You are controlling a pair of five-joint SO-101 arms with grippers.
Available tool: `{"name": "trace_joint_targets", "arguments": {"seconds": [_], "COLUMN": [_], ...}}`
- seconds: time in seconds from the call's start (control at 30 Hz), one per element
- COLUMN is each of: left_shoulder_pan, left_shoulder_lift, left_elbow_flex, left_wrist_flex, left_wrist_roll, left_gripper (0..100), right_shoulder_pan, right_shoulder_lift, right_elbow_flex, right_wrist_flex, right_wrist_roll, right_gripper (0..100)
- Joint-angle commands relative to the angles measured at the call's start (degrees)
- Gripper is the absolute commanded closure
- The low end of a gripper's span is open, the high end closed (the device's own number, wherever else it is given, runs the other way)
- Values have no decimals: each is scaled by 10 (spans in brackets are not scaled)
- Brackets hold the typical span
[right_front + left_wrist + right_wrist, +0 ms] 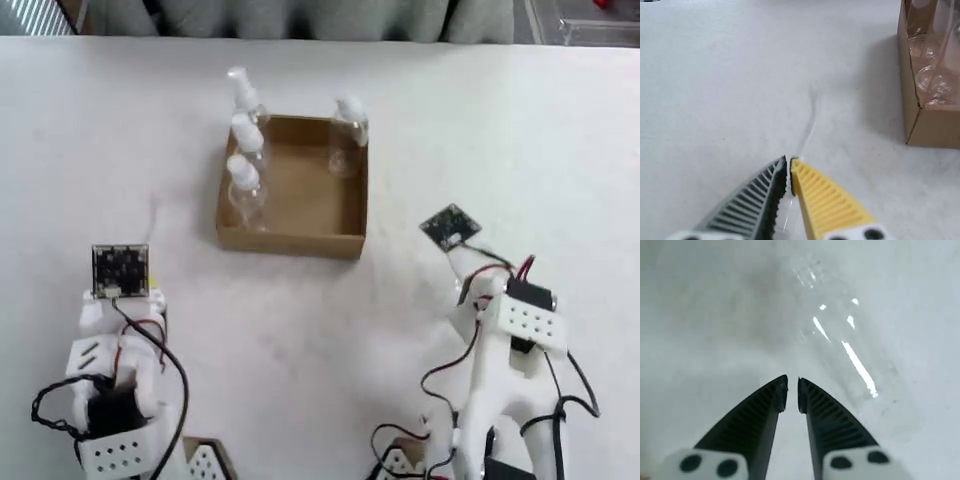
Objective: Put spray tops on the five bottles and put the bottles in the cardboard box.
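Clear bottle (860, 365) lies on its side apart from the cardboard box (290, 240), just beyond the right gripper (792, 390), long axis slanting away to one side. Right arm nearer. Both grippers pinched closed, empty; left gripper (789, 167) sits near the box.

— We see bright, even light over the white table (420, 100); shadows are soft and pale.
— We agree. The cardboard box (920, 125) casts a dim shadow to its left, and white glare streaks beyond the right gripper (792, 390).
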Motion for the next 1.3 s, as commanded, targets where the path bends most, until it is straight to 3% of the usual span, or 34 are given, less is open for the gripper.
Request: {"name": "trace_joint_targets", "arguments": {"seconds": [0.0,0.2,0.33,0.4,0.6,0.77,0.97,1.27], "left_shoulder_pan": [-4,-4,-4,-5,-5,-5,-3,-3], "left_shoulder_lift": [-3,-3,-3,-3,-3,-3,-3,-3], "left_elbow_flex": [-1,-1,-1,-1,-1,-1,-1,-1], "left_wrist_flex": [-11,-11,-10,-9,-8,-10,-11,-11], "left_wrist_roll": [-7,-7,-7,-7,-7,-7,-7,-7], "left_gripper": [973,973,973,973,973,973,973,973], "right_shoulder_pan": [-3,-3,-1,11,31,3,-19,-16], "right_shoulder_lift": [4,50,128,160,220,275,345,480], "right_elbow_flex": [-91,-205,-234,-246,-290,-329,-367,-448], "right_wrist_flex": [50,109,116,99,-32,-4,29,30], "right_wrist_roll": [-4,5,137,186,202,206,275,276], "right_gripper": [981,975,841,765,655,639,639,640]}}
